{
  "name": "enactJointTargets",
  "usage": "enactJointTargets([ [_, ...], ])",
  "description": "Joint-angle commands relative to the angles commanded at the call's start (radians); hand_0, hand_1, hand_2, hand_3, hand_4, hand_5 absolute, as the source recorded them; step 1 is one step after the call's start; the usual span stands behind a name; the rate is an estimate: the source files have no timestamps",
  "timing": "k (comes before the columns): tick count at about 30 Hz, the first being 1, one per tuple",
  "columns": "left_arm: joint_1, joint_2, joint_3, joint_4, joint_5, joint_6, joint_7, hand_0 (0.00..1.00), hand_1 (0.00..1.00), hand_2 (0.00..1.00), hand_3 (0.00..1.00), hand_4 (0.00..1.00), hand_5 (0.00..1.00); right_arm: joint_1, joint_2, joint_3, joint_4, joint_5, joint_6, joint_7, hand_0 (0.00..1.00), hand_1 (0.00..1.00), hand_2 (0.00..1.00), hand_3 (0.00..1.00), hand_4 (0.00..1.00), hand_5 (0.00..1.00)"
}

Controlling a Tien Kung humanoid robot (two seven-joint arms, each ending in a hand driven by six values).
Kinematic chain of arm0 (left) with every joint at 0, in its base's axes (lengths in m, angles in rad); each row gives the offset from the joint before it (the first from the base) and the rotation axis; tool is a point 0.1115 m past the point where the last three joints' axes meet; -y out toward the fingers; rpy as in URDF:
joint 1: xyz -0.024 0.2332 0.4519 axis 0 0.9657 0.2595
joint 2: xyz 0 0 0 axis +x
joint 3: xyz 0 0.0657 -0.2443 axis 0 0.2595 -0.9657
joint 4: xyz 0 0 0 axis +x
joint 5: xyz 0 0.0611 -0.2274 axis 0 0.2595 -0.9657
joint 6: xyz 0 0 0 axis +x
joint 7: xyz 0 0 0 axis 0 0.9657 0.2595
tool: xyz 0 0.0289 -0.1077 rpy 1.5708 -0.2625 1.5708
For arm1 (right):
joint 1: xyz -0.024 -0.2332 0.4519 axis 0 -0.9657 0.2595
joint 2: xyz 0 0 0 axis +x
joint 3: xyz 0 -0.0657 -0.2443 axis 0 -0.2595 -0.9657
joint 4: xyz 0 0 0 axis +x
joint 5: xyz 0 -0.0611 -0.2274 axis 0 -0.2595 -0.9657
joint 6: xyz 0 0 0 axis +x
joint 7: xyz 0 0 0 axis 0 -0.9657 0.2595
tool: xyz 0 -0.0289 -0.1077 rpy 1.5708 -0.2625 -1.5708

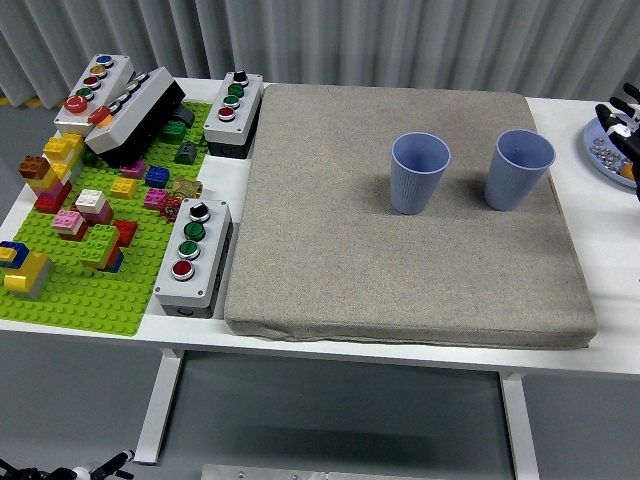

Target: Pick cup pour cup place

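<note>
Two blue ribbed cups stand upright on a grey felt mat [400, 290]. The left cup [420, 173] is near the mat's middle back and the right cup [519, 168] is beside it, a short gap apart. I cannot see into either cup well enough to tell what it holds. My right hand [622, 122] shows only partly at the far right edge, well to the right of the right cup, its fingers relaxed and holding nothing. My left hand shows only partly at the bottom left edge.
A blue plate [603, 150] with small metal pieces lies under my right hand. On the left are a green baseplate [80, 300] with several toy bricks and four grey button boxes [192, 256], [232, 108], [92, 90].
</note>
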Motion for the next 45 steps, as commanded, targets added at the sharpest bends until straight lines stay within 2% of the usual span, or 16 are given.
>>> enactJointTargets([
  [7,0.000,-0.001,-0.002,0.000,0.004,-0.001,0.001,0.847,0.861,0.882,0.778,0.594,0.998,-0.031,0.010,0.003,0.017,-0.017,0.013,-0.012,0.932,0.919,0.998,0.998,0.803,0.013],
  [10,-0.001,-0.003,-0.004,0.000,0.008,-0.002,0.001,0.847,0.861,0.883,0.779,0.593,0.998,-0.074,0.016,-0.024,0.027,-0.008,0.019,-0.013,0.937,0.933,0.998,0.998,0.808,0.020],
  [16,0.000,-0.004,-0.001,0.000,0.008,-0.002,0.001,0.847,0.860,0.884,0.778,0.593,0.998,-0.106,0.019,-0.052,0.035,0.001,0.019,-0.014,0.937,0.929,0.998,0.998,0.809,0.034],
  [26,0.004,-0.004,0.002,0.000,0.009,-0.004,0.002,0.846,0.859,0.884,0.778,0.593,0.998,-0.120,0.025,-0.076,0.036,0.013,0.016,-0.011,0.936,0.927,0.998,0.998,0.804,0.048],
  [45,0.002,-0.008,0.016,0.000,0.004,-0.004,0.002,0.846,0.861,0.884,0.778,0.594,0.998,-0.096,0.062,-0.151,-0.070,0.072,-0.014,0.055,0.936,0.920,0.987,0.989,0.799,0.079],
])
